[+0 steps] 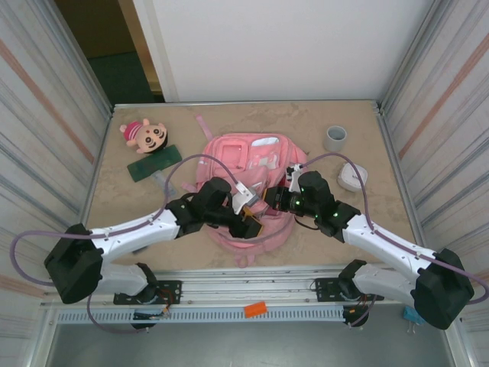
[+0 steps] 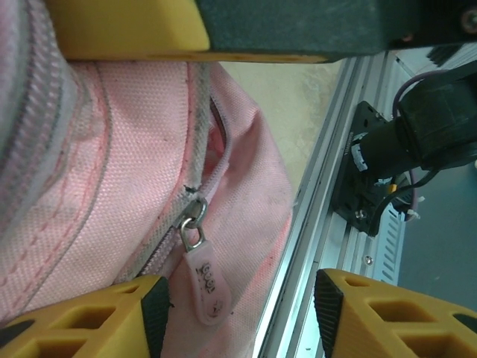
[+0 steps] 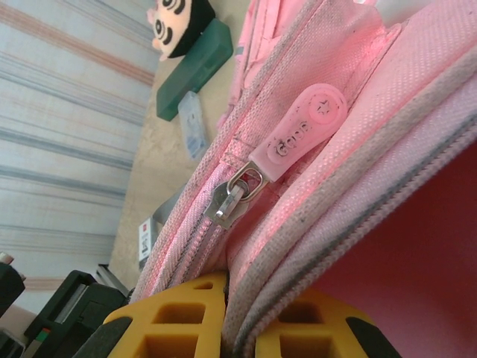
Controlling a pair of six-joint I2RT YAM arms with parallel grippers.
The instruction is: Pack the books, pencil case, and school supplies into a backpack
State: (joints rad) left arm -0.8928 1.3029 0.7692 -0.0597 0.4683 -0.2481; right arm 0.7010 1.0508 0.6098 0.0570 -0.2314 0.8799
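Pink backpack (image 1: 252,157) lies mid-bench (image 1: 367,229), front up. R hand (image 3: 240,317) is clamped on the fabric by its zip. L hand (image 2: 240,306) has fingers apart, zip pull (image 2: 205,287) hanging between them, not gripped. Green pencil case (image 1: 153,163) sits at 10 o'clock of the bag. Risk: L pinches fabric instead of the pull, or R's pinch slips & the bag drags.

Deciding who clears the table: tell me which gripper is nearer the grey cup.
Right. The right gripper clamps the pink backpack's edge, with the grey cup beyond it toward the far right; the left gripper sits farther off, over the backpack's near edge.
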